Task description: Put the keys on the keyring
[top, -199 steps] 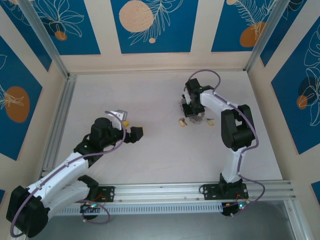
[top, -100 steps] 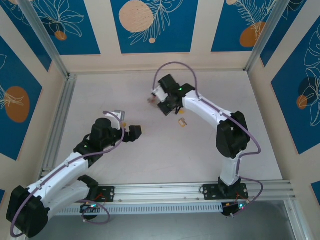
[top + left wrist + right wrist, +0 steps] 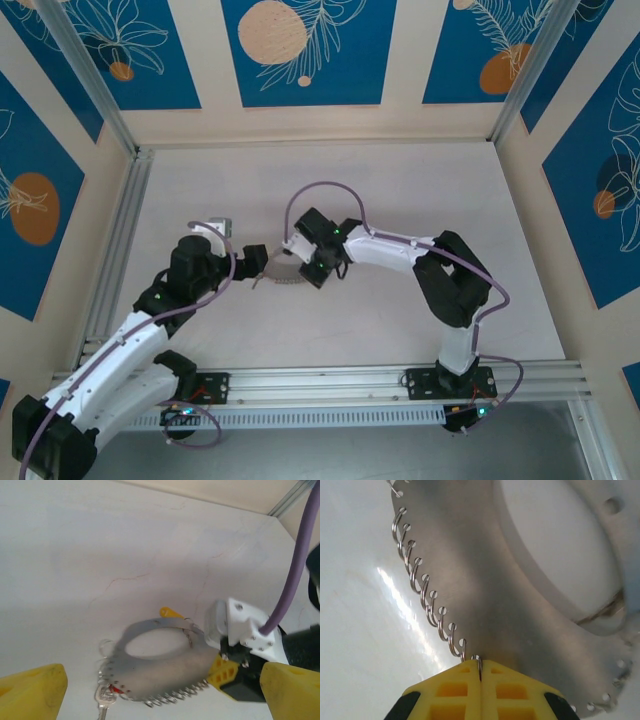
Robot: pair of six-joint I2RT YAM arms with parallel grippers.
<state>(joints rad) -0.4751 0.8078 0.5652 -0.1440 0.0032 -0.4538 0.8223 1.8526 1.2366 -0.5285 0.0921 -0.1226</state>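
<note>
Pinching the keyring (image 3: pixel 485 605) rim between closed fingers, the right gripper (image 3: pixel 480 672) held it before the empty, wide-spread left gripper (image 3: pixel 254 261), probably for handover.

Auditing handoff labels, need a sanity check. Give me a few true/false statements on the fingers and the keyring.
1. The right fingers are shut on the rim of the keyring. True.
2. The left fingers are closed. False: they stand wide apart.
3. The keyring is by the right wall. False: it is near the middle of the table, between both arms.
4. Small wire loops line the keyring's rim. True.
</note>
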